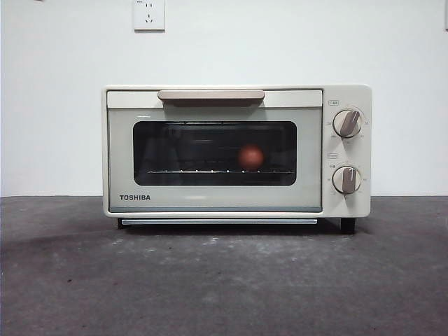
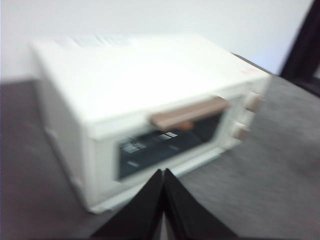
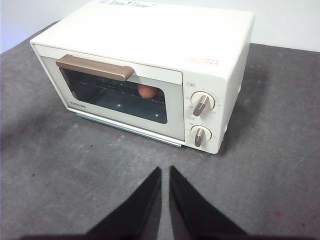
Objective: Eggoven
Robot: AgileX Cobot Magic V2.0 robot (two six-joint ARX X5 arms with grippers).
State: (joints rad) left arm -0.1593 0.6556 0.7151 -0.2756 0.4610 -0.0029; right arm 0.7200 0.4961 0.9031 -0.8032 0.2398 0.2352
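The cream TOSHIBA toaster oven (image 1: pixel 217 199) stands at the back of the table with its door closed. Through the dark glass a reddish-brown egg (image 1: pixel 250 157) rests on the wire rack, right of centre. The right wrist view shows the egg (image 3: pixel 146 91) behind the window and the oven (image 3: pixel 150 40) from the front right. My right gripper (image 3: pixel 165 172) hovers shut and empty in front of the oven. From the front left, the blurred left wrist view takes in the oven (image 2: pixel 140 75). There my left gripper (image 2: pixel 163 174) is shut and empty, well above the tabletop.
The beige handle (image 1: pixel 211 95) runs along the top of the door, and two knobs (image 1: pixel 347 123) sit on the right panel. A wall socket (image 1: pixel 149 14) is on the white wall behind. Dark grey tabletop (image 1: pixel 224 280) stretches in front.
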